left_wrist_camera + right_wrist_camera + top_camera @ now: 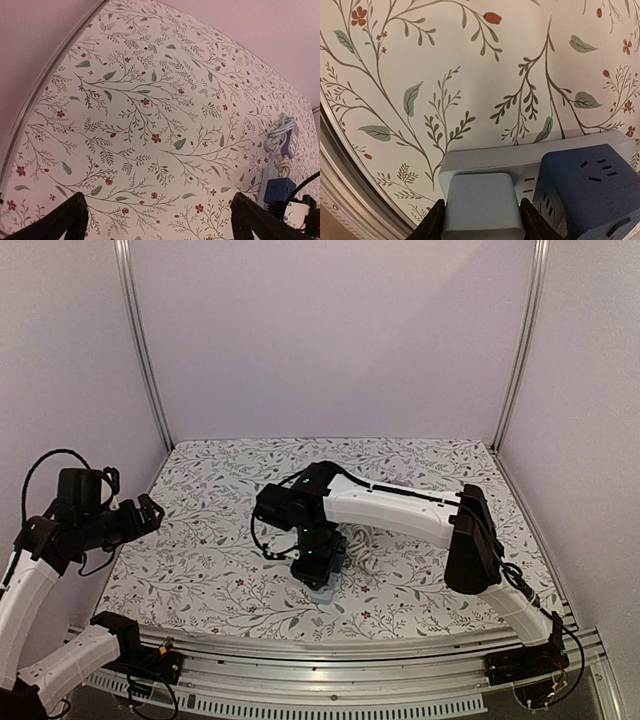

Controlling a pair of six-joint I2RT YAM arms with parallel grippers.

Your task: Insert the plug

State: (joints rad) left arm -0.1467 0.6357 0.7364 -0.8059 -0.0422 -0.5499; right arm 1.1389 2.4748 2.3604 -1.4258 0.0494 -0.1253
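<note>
We see our right gripper (482,224) clamped on a smooth, boxy pale-blue plug (481,200) at the grey plastic power strip (485,162), near the floral-printed table's (200,570) front edge; our left gripper (160,220) is spread wide.

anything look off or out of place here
Nothing stands out. The right gripper holds the pale plug at the power strip, next to a blue cube adapter, and the cord lies bundled nearby. Nothing looks spilled or broken.
</note>
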